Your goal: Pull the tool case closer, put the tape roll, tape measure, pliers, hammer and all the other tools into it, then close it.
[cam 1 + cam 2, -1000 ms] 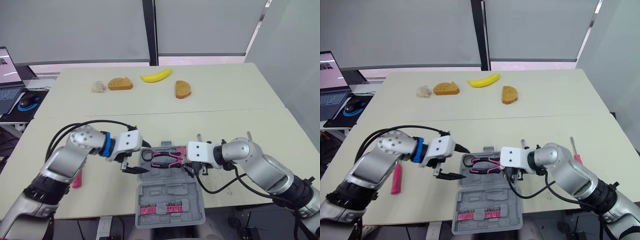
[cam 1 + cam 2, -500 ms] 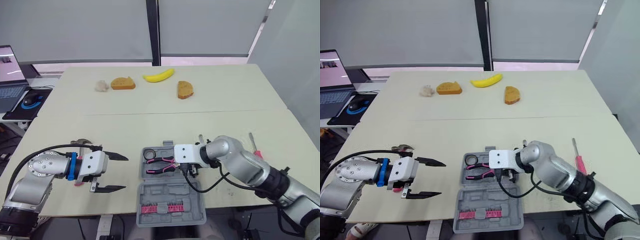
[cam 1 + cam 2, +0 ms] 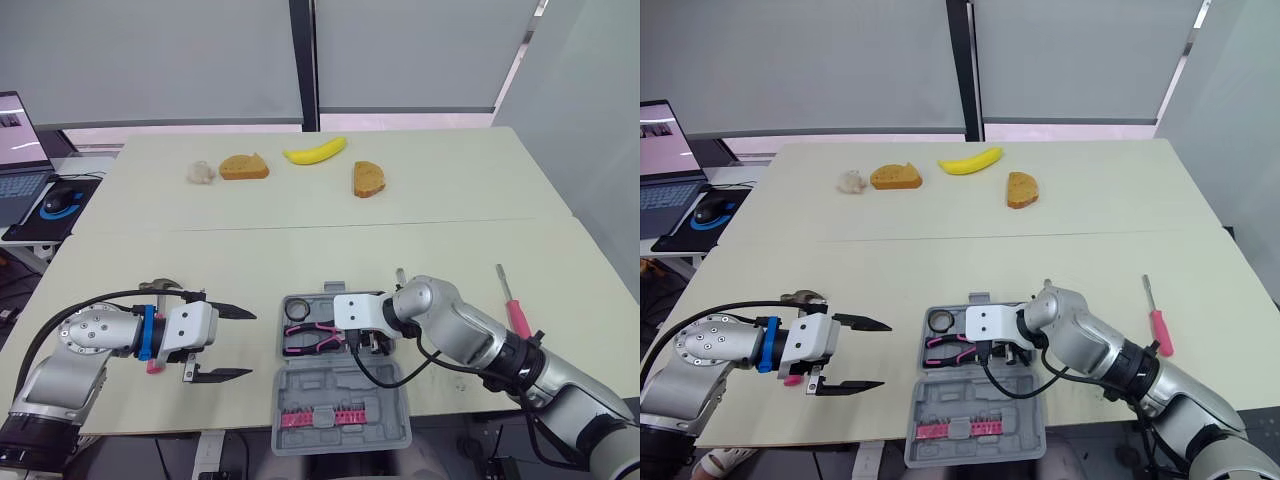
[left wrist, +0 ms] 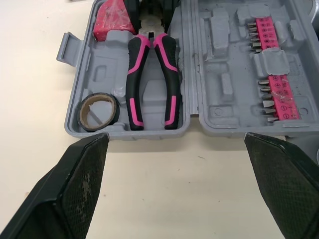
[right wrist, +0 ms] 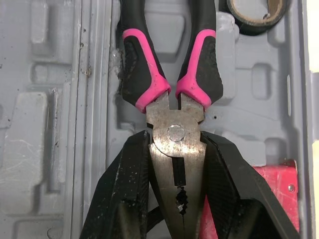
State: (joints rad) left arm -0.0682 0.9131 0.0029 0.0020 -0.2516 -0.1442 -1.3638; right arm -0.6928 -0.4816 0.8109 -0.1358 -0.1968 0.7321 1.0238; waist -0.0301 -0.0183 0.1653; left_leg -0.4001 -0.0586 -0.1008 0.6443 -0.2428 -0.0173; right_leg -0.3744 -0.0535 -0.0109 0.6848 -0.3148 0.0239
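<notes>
The grey tool case (image 3: 340,395) lies open at the table's front edge. In its tray are the black-and-pink pliers (image 5: 174,134), a tape roll (image 4: 98,110) and a red tape measure (image 4: 112,22). My right gripper (image 3: 362,342) is shut on the pliers' metal head, inside the tray. To the left of the case, my left gripper (image 3: 250,344) is open over bare table, its fingers (image 4: 84,184) empty. The hammer (image 3: 160,286) lies behind that gripper, partly hidden. A pink screwdriver (image 3: 512,308) rests on the table to the right.
At the back of the table are a banana (image 3: 314,152), two bread slices (image 3: 243,166) (image 3: 367,178) and a white lump (image 3: 200,172). A laptop (image 3: 20,150) and mouse (image 3: 52,205) sit on a side desk to the left. The case's lid slightly overhangs the front edge.
My left gripper has pulled back from the case to the left and stays open. My right gripper, still holding the pliers, has shifted left and down into the tray.
</notes>
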